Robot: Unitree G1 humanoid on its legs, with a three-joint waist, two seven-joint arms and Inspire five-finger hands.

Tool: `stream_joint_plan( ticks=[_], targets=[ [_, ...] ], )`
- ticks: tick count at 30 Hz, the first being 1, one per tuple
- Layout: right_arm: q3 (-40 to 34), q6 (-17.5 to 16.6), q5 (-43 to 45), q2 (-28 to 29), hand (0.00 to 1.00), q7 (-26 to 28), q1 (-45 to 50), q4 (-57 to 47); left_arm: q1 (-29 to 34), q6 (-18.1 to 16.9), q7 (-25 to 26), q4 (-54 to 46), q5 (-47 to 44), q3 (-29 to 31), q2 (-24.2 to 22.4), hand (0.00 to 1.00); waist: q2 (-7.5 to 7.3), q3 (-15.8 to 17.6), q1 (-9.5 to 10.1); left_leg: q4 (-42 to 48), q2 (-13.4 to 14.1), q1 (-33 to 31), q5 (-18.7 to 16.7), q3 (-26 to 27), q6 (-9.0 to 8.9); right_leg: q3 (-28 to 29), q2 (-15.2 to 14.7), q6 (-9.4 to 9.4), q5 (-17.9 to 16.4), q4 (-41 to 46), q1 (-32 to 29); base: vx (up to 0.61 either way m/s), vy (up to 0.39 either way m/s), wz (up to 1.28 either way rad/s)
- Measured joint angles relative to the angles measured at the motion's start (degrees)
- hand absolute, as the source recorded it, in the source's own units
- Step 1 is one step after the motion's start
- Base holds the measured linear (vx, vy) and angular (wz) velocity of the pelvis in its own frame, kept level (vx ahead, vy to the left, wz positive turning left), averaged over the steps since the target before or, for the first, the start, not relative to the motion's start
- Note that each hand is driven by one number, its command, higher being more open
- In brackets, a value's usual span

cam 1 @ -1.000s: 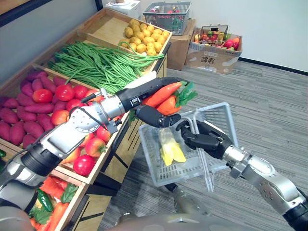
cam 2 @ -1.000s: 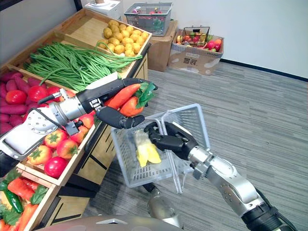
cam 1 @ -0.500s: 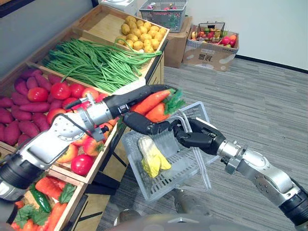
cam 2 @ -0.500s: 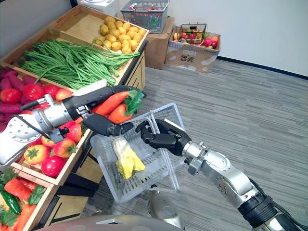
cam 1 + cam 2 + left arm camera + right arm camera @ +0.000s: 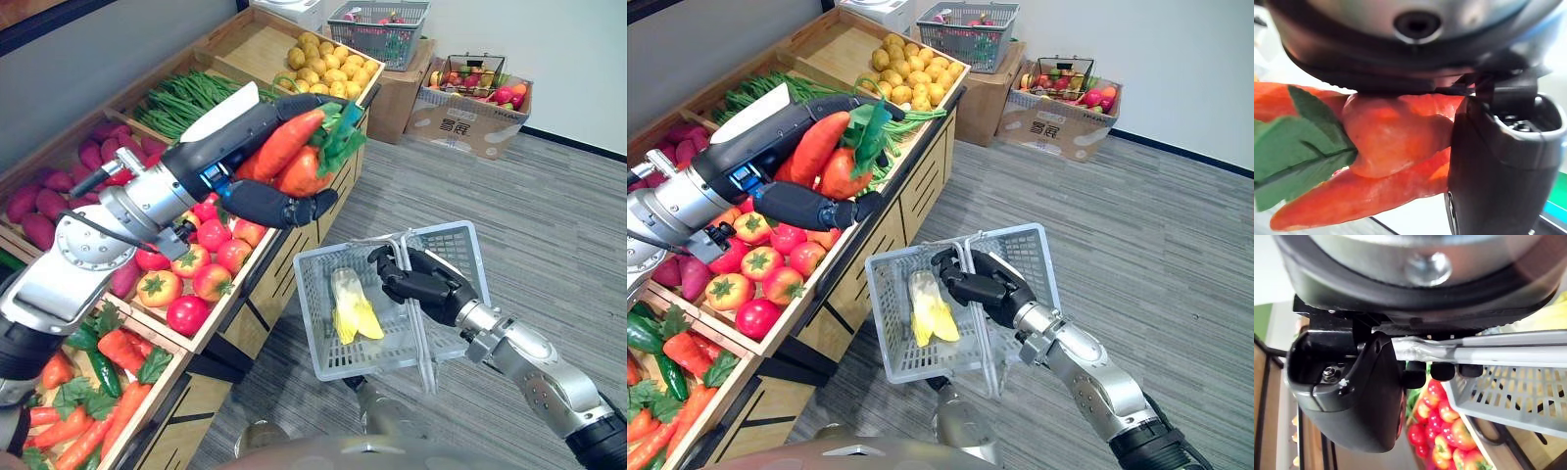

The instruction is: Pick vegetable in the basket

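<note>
The left hand (image 5: 220,157) is closed on a bunch of carrots (image 5: 286,155). Its fingers lie over the orange roots, the thumb is curled beneath them, and the green tops stick out past the fingertips (the left wrist view shows the roots pressed tight against the palm). It holds them raised over the front edge of the wooden stand (image 5: 227,325), with the tomatoes (image 5: 211,282) beneath its wrist. This looks like a carry height chosen to clear the produce on the way out.

The basket (image 5: 323,348) hangs lower, off to the thumb side of this hand and well apart from it, so the carrots are not yet in it. The right hand (image 5: 428,286) has its fingers wrapped round both wire handles (image 5: 415,338), gathered together. That grip keeps the basket steady, with its open mouth tipped up toward the carrots, probably as a ready target. A yellow vegetable (image 5: 353,311) lies inside, just beside the right hand's fingers. The next move likely calls for bringing the left hand over the mouth before letting go.
</note>
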Motion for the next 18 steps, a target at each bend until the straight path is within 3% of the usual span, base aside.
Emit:
stream_joint_plan(
  ticks=[6,9,12,18],
  targets=[
    [0.1,0.0,0.0,-0.2,0.0,0.0,-0.2,0.1,16.2,1.5,-9.3,-6.1,-2.0,-4.2,3.3,0.0,0.04,-0.2,-0.31,0.3,0.0,0.0,-0.1,0.0,-0.07,0.0,-0.1,0.0,0.0,0.0,0.0,0.07,0.047,0.0],
    [0.9,0.0,0.0,-1.5,0.0,0.1,-0.8,0.4,21.8,2.7,-10.9,-6.2,-1.9,-6.2,3.4,0.0,0.07,-0.3,-0.83,1.2,0.5,-0.4,-0.4,0.0,-0.2,-0.2,0.0,0.0,0.0,0.0,0.0,0.05,0.044,0.01],
    [2.0,0.0,-0.2,-2.8,0.0,0.1,-1.9,1.1,25.8,2.8,-11.8,-6.8,0.0,-8.9,3.5,0.0,-0.11,-0.5,-1.68,2.0,0.8,-0.4,-0.8,0.3,-0.13,0.0,0.3,0.01,0.0,0.1,0.0,0.08,0.071,-0.05],
    [1.9,0.0,-0.5,-2.9,0.0,0.1,-3.3,1.1,27.8,1.7,-10.8,-6.9,11.8,-11.0,2.8,0.0,-1.11,-1.2,-2.37,2.7,1.3,-0.8,-1.0,0.4,-0.18,0.1,0.6,0.02,0.0,0.1,-0.3,0.09,0.061,-0.02]
  ],
)
